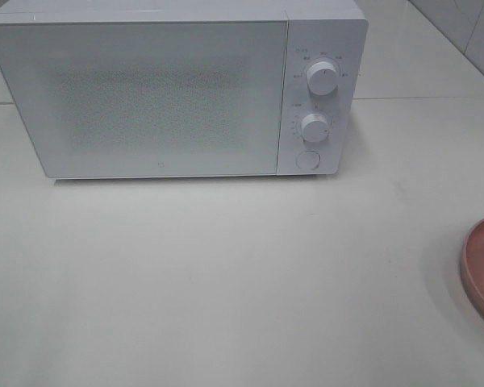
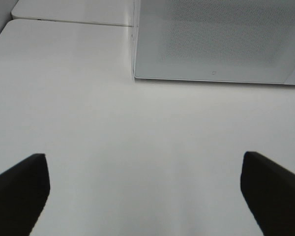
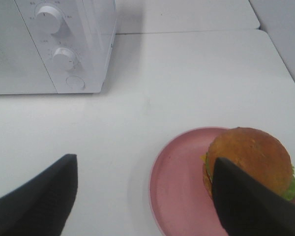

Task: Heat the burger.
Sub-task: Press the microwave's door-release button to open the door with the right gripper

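Your left gripper (image 2: 143, 162) stands wide with nothing between its fingers, only bare table (image 2: 88, 98) beneath it. The microwave (image 2: 216, 39), its door closed, sits ahead of that hand. Your right gripper (image 3: 143, 164) is only partly open and holds nothing. The burger (image 3: 250, 152) rests on the pink plate (image 3: 179, 182), close by the outer side of one finger (image 3: 246, 206), which hides part of the bun; you cannot tell whether they touch. The microwave's knobs (image 3: 65, 58) and round button (image 3: 74, 81) lie well ahead of this hand, toward its other finger
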Controlling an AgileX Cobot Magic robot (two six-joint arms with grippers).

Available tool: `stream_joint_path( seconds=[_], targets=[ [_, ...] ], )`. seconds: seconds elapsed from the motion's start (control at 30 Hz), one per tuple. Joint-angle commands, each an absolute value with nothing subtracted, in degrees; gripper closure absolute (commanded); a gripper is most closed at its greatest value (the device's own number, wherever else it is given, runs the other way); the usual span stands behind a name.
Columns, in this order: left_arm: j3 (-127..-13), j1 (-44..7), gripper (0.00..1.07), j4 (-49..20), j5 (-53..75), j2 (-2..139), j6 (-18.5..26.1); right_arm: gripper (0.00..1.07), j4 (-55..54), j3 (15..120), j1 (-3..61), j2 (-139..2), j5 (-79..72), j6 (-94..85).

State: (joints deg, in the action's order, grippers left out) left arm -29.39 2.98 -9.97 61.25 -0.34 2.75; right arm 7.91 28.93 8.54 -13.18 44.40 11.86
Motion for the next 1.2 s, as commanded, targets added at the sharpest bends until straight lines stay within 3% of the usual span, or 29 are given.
stream_joint_path(
  seconds=[0.03, 1.2],
  targets=[
    [-29.4, 2.5, 0.09, -10.3, 60.8, -1.6, 2.8, 0.34, 8.4, 27.7, 8.3, -16.2, 37.9, 11.8],
    [-29.4, 2.5, 0.09, -10.3, 60.8, -1.6, 2.8, 0.34, 8.7, 21.0, 8.3, -50.7, -12.0, 11.8]
  ],
)
